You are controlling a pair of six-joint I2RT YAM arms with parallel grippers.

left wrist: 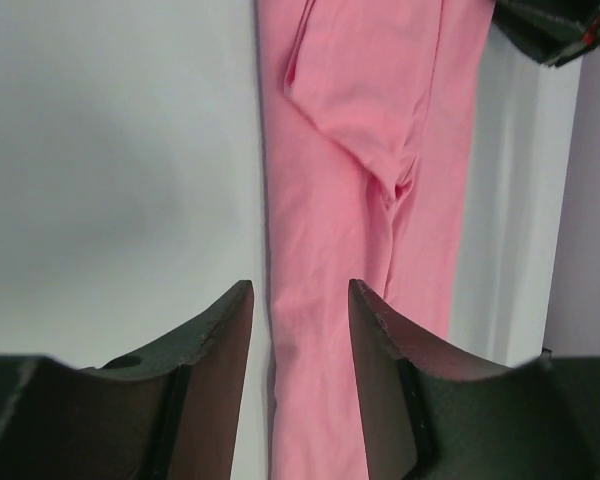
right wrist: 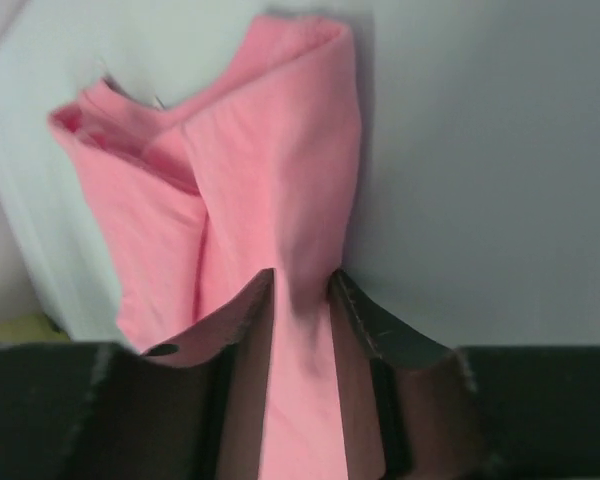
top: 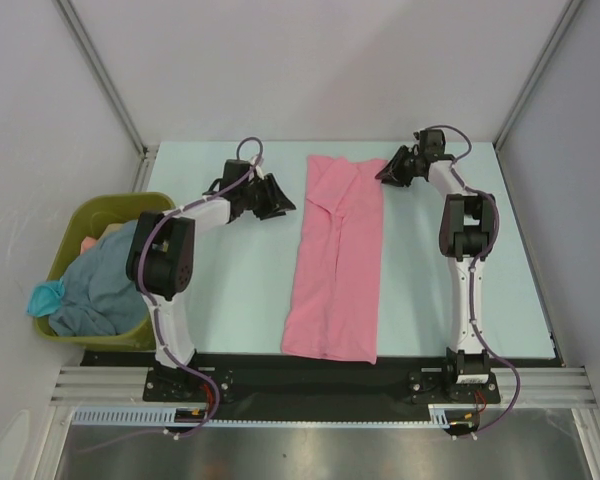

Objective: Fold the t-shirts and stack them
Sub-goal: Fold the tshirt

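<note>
A bubblegum pink t-shirt [top: 335, 260] lies folded lengthwise into a long strip down the middle of the table. My left gripper [top: 282, 204] is open and empty, just left of the shirt's far end. In the left wrist view the shirt's left edge [left wrist: 320, 330] shows between my left gripper's [left wrist: 300, 290] spread fingers. My right gripper [top: 383, 172] is at the shirt's far right corner. In the right wrist view my right gripper [right wrist: 302, 278] is part open over a bunched fold of the pink shirt [right wrist: 270, 170]. A grey-blue shirt [top: 100, 285] and a teal shirt [top: 45, 297] lie in the bin.
An olive-green plastic bin [top: 80, 222] stands at the table's left edge, beside the left arm. The right gripper's black body [left wrist: 555, 30] shows at the top right of the left wrist view. Walls close the table at the back and sides.
</note>
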